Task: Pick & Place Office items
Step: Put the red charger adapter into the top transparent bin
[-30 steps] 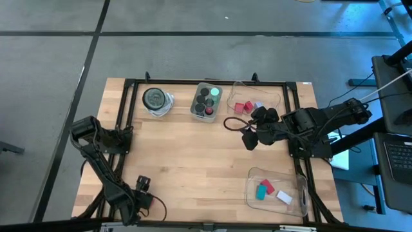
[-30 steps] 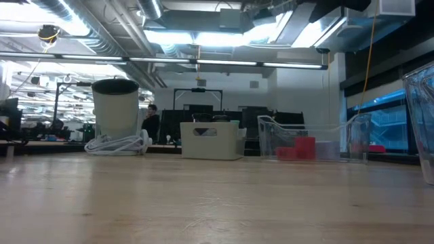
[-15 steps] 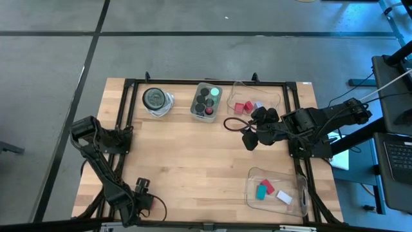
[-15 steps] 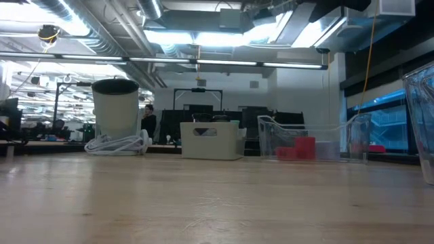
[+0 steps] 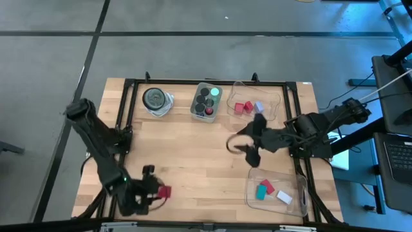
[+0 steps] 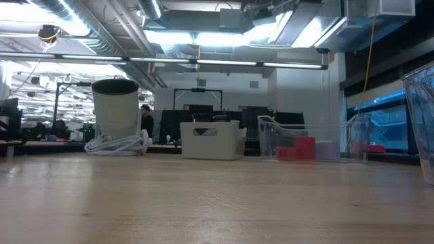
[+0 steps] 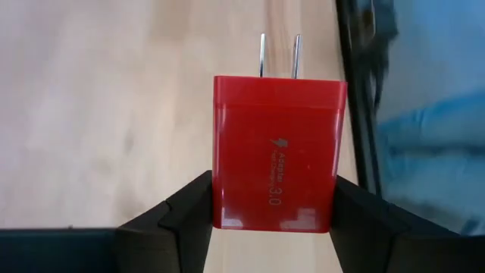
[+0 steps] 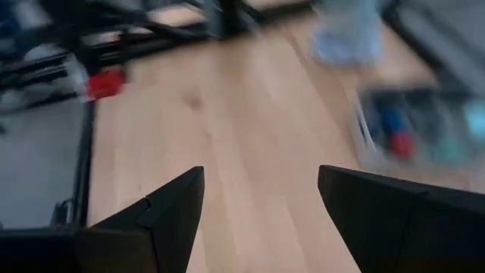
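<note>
A red block with two metal prongs [image 7: 274, 163] sits between the fingers of my left gripper [image 7: 273, 199], near the table's near left corner [image 5: 161, 191]. My right gripper [image 5: 248, 152] hovers over the table's right middle, open with nothing between its fingers [image 8: 261, 205]. More office items lie in containers: red and lavender blocks in the far clear tray [image 5: 265, 98], dark cylinders and a green one in the grey box [image 5: 207, 100], and teal, red and white blocks in the near right clear tray [image 5: 283, 183]. My left gripper pinches the red block by its two opposite narrow sides [image 7: 218, 189], one finger [image 7: 189, 216] on each. The fingers slant down from the near left. The prongs [image 7: 279, 54] point away from the gripper, and the block is lifted clear of the table.
A tall, pale, dark-topped container with a white cord stands at the far left, next to the grey box. A black frame [image 5: 125, 109] runs along the table's edges. Bare wood lies across the table's middle [image 5: 193, 154].
My left arm has risen and swung toward the table's right along the near edge, rolling its wrist; the red block, unseen before, now shows in its fingers, off the table. My right gripper has moved toward the near edge and rolled.
</note>
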